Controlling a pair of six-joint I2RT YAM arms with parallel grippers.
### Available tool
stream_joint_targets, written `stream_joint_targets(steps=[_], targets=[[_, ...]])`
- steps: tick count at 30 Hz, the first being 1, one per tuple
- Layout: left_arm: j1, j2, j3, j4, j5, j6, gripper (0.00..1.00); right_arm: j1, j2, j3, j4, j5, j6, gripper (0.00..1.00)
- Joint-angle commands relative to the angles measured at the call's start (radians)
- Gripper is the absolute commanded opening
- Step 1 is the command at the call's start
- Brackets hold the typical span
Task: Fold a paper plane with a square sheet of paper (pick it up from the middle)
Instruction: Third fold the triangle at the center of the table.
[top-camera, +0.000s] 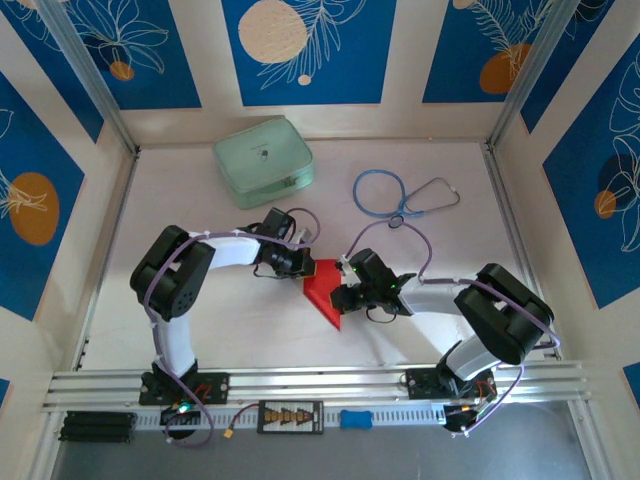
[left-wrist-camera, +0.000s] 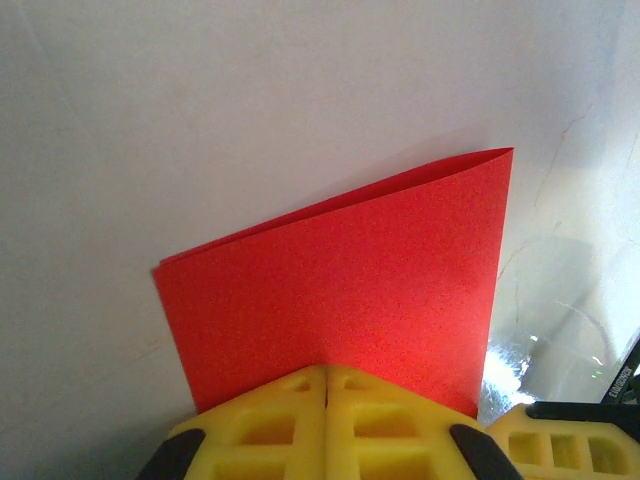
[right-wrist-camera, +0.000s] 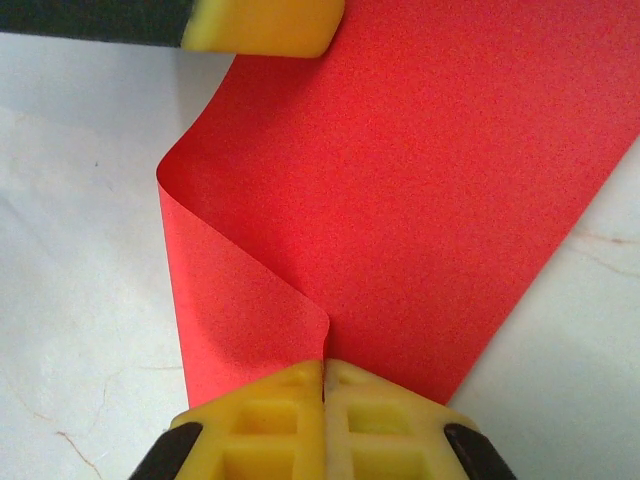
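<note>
The square sheet of paper (top-camera: 322, 290), bright red, hangs doubled over between both grippers at the table's middle and looks like a downward-pointing triangle from above. It is a loosely folded sheet, not a narrow dart. My left gripper (top-camera: 298, 264) is shut on its upper left edge; in the left wrist view the sheet (left-wrist-camera: 350, 270) rises from the closed yellow jaws of the left gripper (left-wrist-camera: 325, 375). My right gripper (top-camera: 347, 296) is shut on the right side. In the right wrist view the right gripper (right-wrist-camera: 323, 368) pinches a curled flap of the sheet (right-wrist-camera: 420, 180).
A pale green case (top-camera: 263, 160) lies at the back left. A blue stethoscope (top-camera: 395, 195) lies at the back right. Blue-panelled cream walls close the table's sides, and an aluminium rail (top-camera: 320, 385) runs along the near edge. The left gripper's yellow finger (right-wrist-camera: 265, 25) shows at the top of the right wrist view.
</note>
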Motion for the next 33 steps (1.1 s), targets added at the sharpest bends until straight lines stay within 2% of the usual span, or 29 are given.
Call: stream_joint_targets(steps=[1, 5, 8, 11, 14, 18, 23, 33], targets=[[-0.005, -0.018, -0.004, -0.048, -0.045, -0.002, 0.07, -0.002, 0.021, 0.000, -0.010, 0.011, 0.006, 0.00], [-0.005, -0.064, 0.013, -0.057, -0.062, -0.008, 0.13, -0.002, 0.025, -0.004, -0.006, 0.009, 0.010, 0.00], [-0.005, -0.123, 0.011, -0.062, -0.081, -0.023, 0.24, -0.002, 0.029, -0.008, 0.003, 0.006, 0.017, 0.00], [-0.005, -0.205, -0.022, -0.056, -0.106, -0.046, 0.29, -0.002, 0.033, -0.012, 0.010, 0.000, 0.024, 0.00], [-0.008, -0.294, -0.100, 0.008, -0.097, -0.106, 0.25, -0.002, 0.035, -0.009, 0.013, 0.001, 0.027, 0.00], [-0.032, -0.394, -0.264, 0.187, -0.069, -0.256, 0.00, -0.002, 0.044, -0.004, 0.011, 0.005, 0.032, 0.00], [-0.085, -0.446, -0.431, 0.452, -0.073, -0.438, 0.00, 0.000, 0.053, -0.001, 0.009, 0.008, 0.032, 0.00], [-0.180, -0.306, -0.477, 0.648, -0.103, -0.545, 0.00, 0.005, 0.047, 0.010, -0.026, 0.020, 0.024, 0.00]])
